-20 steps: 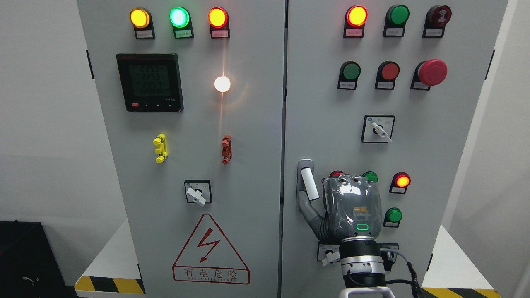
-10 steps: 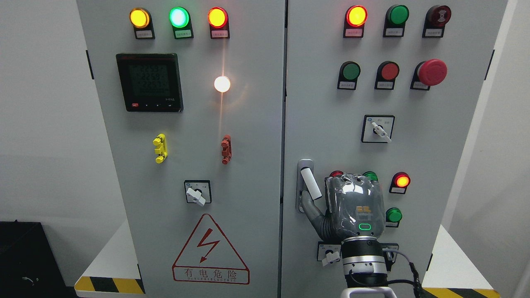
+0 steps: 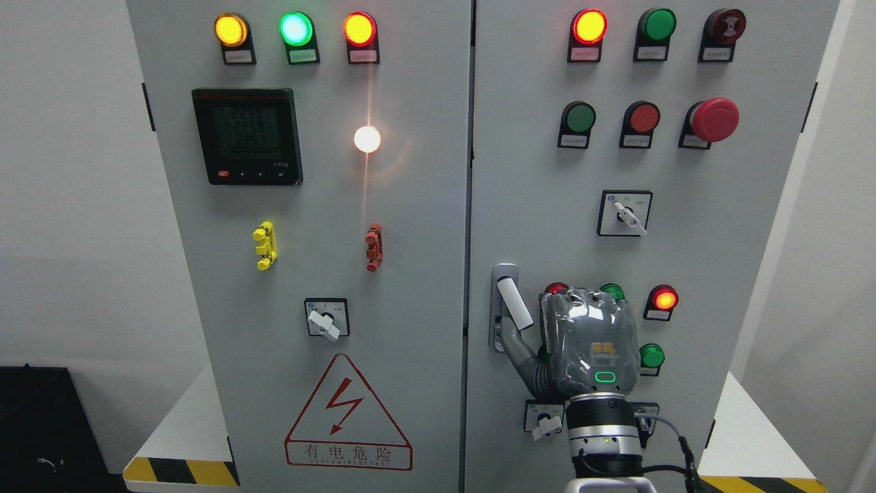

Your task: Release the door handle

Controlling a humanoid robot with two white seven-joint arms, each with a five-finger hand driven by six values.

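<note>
Right hand (image 3: 590, 346) raised before the right cabinet door (image 3: 718, 226), white door handle (image 3: 514, 305) tilted just left of the palm, thumb tip beneath the handle's lower end, remaining fingers hidden, closure indeterminate.

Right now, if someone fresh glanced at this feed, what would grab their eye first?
Probably the bright white lamp glaring in the middle of the left cabinet door, and the big red mushroom button at the upper right. Next comes the right robot hand at the lower right door, its thumb up against the white door handle.
</note>
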